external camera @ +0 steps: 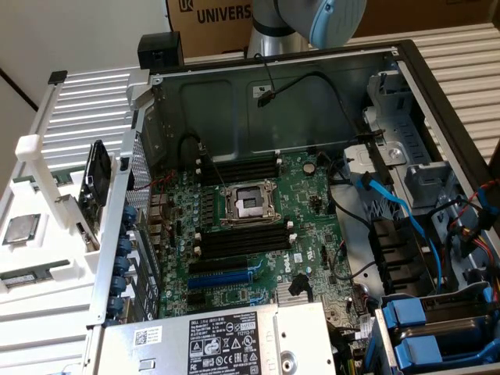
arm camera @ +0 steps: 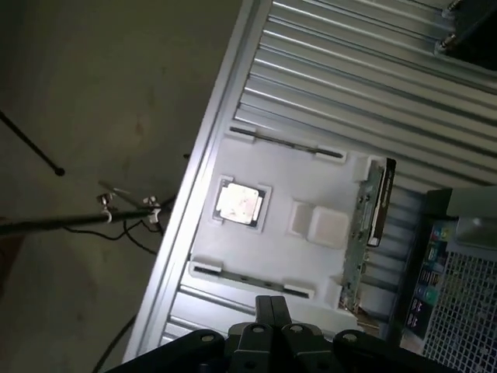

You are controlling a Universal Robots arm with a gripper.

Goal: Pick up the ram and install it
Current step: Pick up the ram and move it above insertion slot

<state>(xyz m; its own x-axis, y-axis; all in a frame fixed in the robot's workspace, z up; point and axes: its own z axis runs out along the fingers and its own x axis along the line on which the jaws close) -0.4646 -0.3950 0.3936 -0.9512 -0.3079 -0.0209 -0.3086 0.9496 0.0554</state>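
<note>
None of the job is done yet. In the big open grey metal computer case (external camera: 234,94), the long black slots (external camera: 238,168) are empty. The thin green ram stick (arm camera: 365,233) with dark chips stands on its edge in the white plastic tray (arm camera: 272,167), just beside the case on the exterior view's left. The black tool (arm camera: 272,301) hangs over the tray, shut tight and holding nothing.

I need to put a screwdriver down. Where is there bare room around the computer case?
The ribbed table is bare between the white tray and the cardboard box, beside the case. Crowded: the tray with processor chip and ram, and the cabled case interior.
</note>
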